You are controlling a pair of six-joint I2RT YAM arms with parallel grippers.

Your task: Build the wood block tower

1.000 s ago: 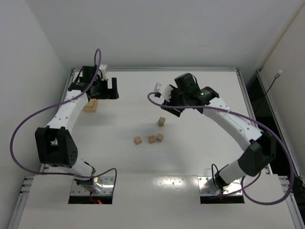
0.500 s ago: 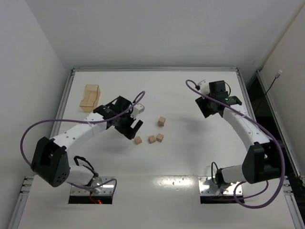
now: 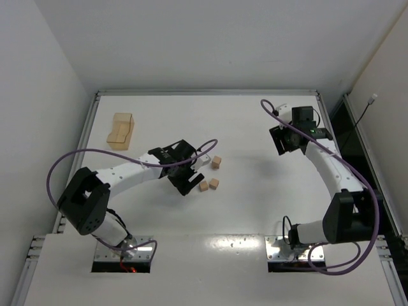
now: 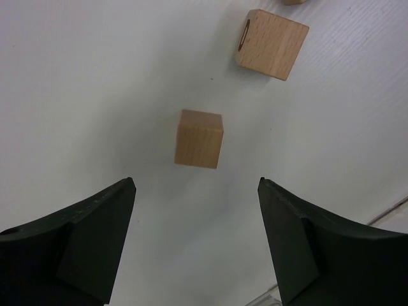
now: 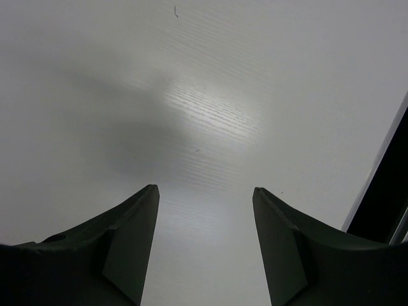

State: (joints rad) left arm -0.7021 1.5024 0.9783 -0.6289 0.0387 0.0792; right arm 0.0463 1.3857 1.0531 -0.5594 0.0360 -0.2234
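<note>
pickup of a first block is being lined up; no cube is sitting on another, so the wood block tower is not yet begun.

at the far left, a light rectangular wooden tray [image 3: 121, 129] is lying by itself on the white table [image 3: 255, 210]. right of it, the left gripper [image 3: 187, 183] is hovering low over the middle of the table. its black fingers [image 4: 95, 223] are standing apart with nothing between them. in the left wrist view a small light-tan plain wooden cube [image 4: 199, 138] is lying just ahead of the jaws, in line with the gap but not inside it. from above, the gripper is hiding this cube.

just right of the gripper, a second tan cube [image 3: 204, 185] and a third tan cube [image 3: 214, 183] are sitting side by side; whether they are touching i cannot tell. a fourth tan cube [image 3: 217, 162] is lying a little farther back.

at the far right, the right gripper [image 3: 287, 139] is hanging well apart from the cubes, fingers spread, gripping nothing.

judging from this, the next move is calling for the left gripper to be eased forward and down until its fingers are straddling the near cube squarely. then it should be closing, lifting and setting that cube flush on a neighbour.
</note>
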